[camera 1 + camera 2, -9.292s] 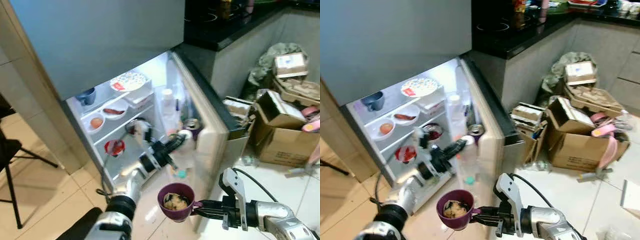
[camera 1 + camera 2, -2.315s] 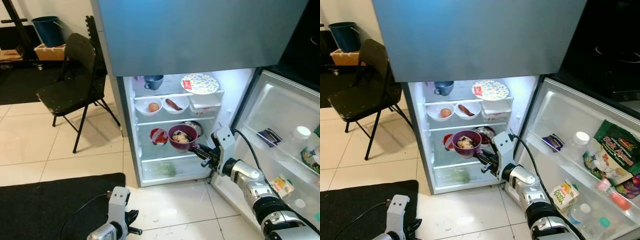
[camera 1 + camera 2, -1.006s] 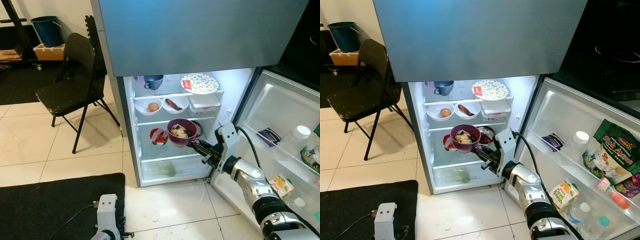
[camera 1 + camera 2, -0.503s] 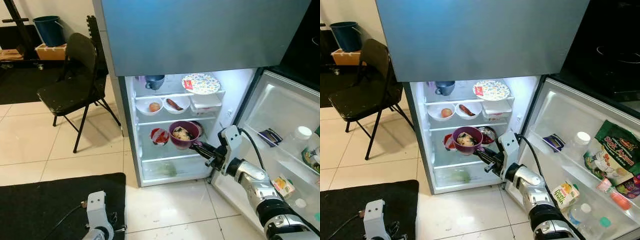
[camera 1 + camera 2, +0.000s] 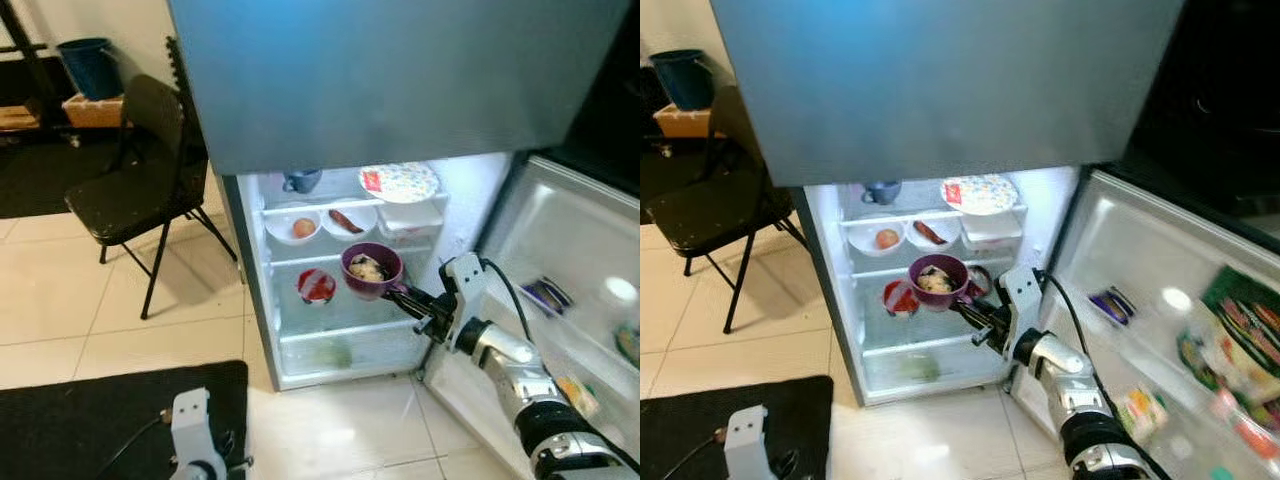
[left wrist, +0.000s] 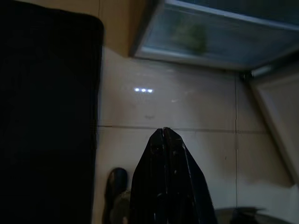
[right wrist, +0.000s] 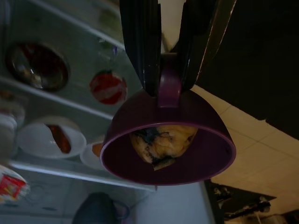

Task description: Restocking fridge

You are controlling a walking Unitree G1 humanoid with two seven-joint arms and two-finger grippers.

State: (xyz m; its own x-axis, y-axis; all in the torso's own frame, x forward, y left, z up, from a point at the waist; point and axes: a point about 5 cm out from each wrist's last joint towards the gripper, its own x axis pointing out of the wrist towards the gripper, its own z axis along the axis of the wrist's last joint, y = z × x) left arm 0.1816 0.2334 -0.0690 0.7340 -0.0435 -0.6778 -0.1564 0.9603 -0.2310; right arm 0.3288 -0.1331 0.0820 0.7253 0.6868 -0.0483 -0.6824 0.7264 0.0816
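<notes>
A purple cup point(image 5: 371, 270) with yellowish food in it hangs in front of the open fridge's point(image 5: 255, 290) middle shelf. My right gripper point(image 5: 407, 295) is shut on the cup's handle, reaching in from the right. In the right wrist view, the two black fingers point(image 7: 142, 46) pinch the handle of the purple cup point(image 7: 168, 144). A red-covered bowl point(image 5: 317, 286) stands on the shelf just left of the cup. My left arm point(image 5: 190, 420) hangs low over the floor. Its gripper point(image 6: 163, 140) is shut and holds nothing.
The upper shelves hold a blue mug point(image 5: 300, 181), a patterned plate point(image 5: 398, 183), a clear box point(image 5: 412, 216) and two white bowls point(image 5: 302, 228). The open fridge door point(image 5: 570, 290) stands at the right. A black chair point(image 5: 140, 190) and a black mat point(image 5: 90, 420) are on the left.
The whole picture has shifted and blurred a little, so the camera moved. The cup stays held before the middle shelf. The left arm still hangs low.
</notes>
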